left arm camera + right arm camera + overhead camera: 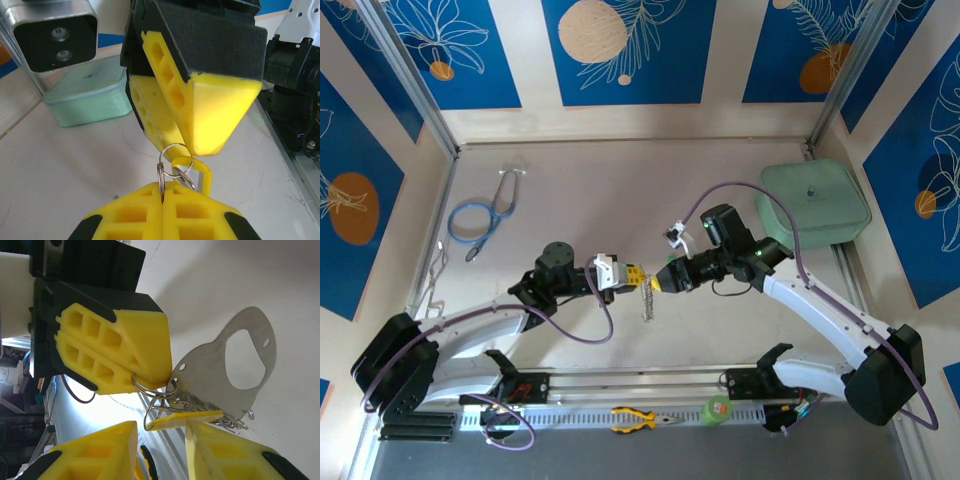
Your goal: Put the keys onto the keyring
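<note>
Keyring (647, 297): stiff, flat metal plate with small slippery rings, hanging mid-air from the left gripper (162, 377) clamped on one ring; yellow key (182, 417), probably best taken by its plastic head, sits between parted jaws of the right gripper (161, 429).

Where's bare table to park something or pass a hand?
Free: back middle between stethoscope and green box; near strip between the arms. Crowded: centre, where left hand and right hand meet at the keyring.

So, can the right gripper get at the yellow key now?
Probably yes. The right gripper is open and the yellow key lies right at the gap between its jaws, nothing in the way. The left gripper, shut on the ring, sits close.
</note>
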`<move>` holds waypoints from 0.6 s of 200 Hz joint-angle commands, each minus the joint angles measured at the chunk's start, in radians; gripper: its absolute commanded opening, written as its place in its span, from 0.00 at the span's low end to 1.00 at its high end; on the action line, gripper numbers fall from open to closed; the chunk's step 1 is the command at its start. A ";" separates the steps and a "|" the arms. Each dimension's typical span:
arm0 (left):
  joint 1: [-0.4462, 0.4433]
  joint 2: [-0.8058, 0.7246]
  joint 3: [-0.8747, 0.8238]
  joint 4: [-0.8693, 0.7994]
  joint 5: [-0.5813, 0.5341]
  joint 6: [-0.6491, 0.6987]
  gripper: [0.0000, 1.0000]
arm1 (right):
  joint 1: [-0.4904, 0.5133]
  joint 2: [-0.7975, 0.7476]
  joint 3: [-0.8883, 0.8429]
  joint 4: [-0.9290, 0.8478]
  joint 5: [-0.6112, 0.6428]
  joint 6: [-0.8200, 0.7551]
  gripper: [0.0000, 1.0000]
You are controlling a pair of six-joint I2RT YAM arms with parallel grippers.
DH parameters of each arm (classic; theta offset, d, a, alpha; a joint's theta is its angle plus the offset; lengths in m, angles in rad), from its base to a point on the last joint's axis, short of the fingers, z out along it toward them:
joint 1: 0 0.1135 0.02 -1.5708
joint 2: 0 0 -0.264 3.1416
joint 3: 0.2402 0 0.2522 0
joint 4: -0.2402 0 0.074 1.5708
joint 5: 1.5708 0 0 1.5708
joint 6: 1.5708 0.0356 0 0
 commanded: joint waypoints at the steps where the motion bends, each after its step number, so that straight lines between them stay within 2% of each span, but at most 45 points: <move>1: -0.007 0.003 0.015 0.009 -0.007 0.006 0.00 | -0.006 0.005 0.041 -0.020 -0.033 0.034 0.28; 78: -0.006 0.001 0.013 0.004 -0.001 0.002 0.00 | 0.002 0.033 0.070 -0.014 0.007 0.023 0.16; 120: -0.007 -0.002 0.013 0.004 0.001 0.002 0.00 | -0.004 0.036 0.075 -0.035 0.014 0.012 0.04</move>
